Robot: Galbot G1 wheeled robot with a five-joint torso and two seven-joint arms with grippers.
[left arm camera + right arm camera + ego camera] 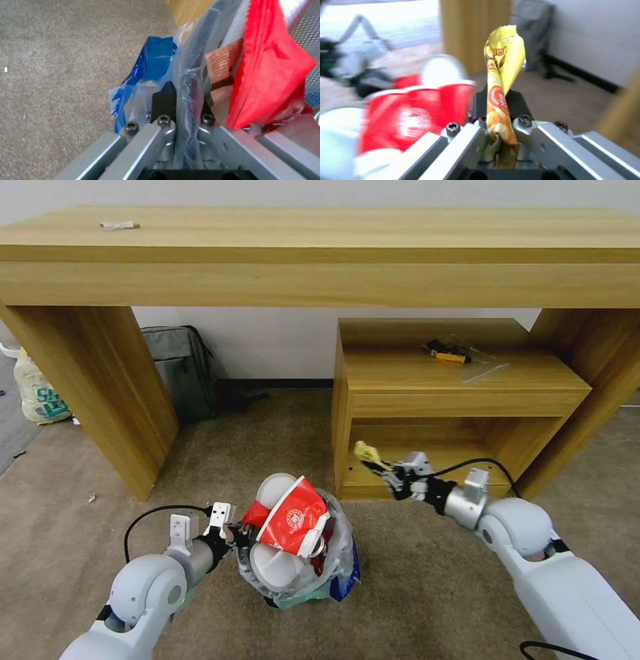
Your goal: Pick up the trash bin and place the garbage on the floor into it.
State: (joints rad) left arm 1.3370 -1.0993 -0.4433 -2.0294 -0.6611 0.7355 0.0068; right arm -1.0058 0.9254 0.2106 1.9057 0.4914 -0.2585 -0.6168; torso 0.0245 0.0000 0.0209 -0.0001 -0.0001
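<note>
One yellow wrapper (501, 82) between right fingers (516, 103)

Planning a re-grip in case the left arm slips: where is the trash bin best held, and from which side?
Grip the trash bin by its bag-covered rim, on the robot's left, where the left end effector now pinches it. The rim is a thin edge fingers can straddle, and cups and wrappers heap up over the middle, blocking a grasp from above.

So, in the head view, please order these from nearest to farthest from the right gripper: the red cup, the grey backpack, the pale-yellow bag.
From the right gripper:
1. Red cup, in the bin to its left.
2. Grey backpack, under the desk by the wall.
3. Pale-yellow bag, at the far left edge.
</note>
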